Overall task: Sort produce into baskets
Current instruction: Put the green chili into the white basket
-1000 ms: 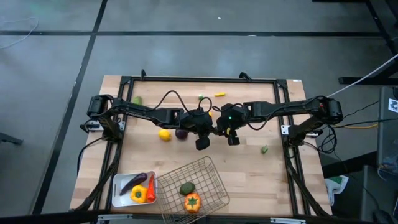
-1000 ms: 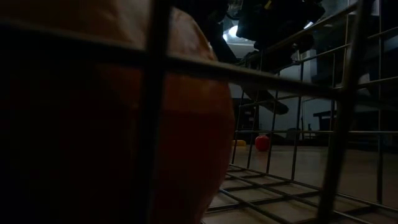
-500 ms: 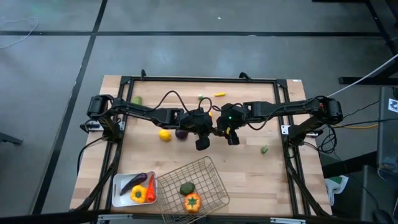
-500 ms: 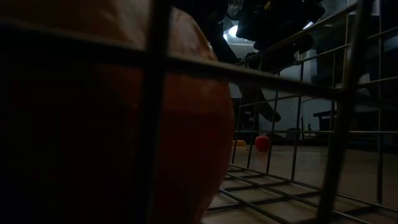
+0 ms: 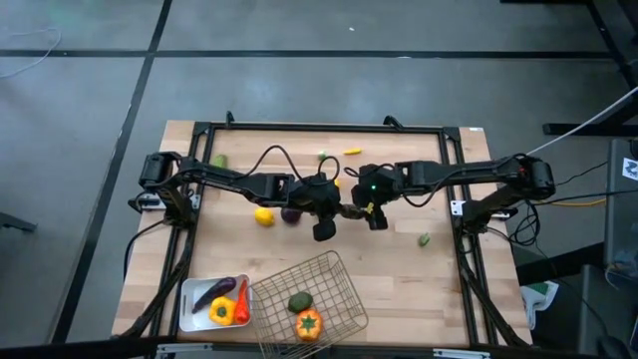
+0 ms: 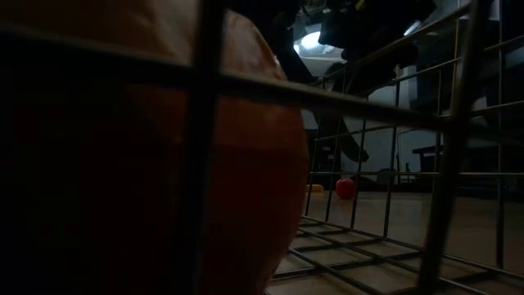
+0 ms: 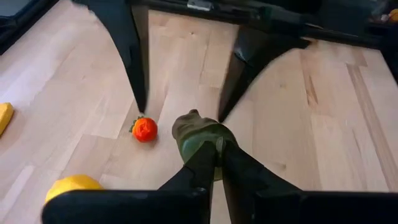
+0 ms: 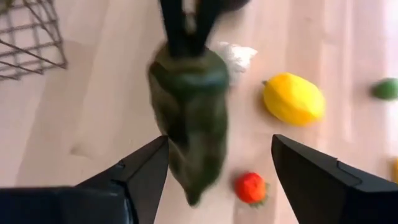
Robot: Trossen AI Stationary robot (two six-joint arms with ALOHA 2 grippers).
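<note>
the left gripper (image 7: 211, 163) pinches a dark green bumpy vegetable (image 8: 189, 102); the right gripper (image 8: 217, 163), jaws spread, likely handed it over

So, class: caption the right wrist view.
Left gripper holds a green pepper between the open right gripper.

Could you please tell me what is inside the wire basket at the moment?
The wire basket holds an orange pepper and a dark green vegetable, seen from above. Anything beneath them is covered.
</note>
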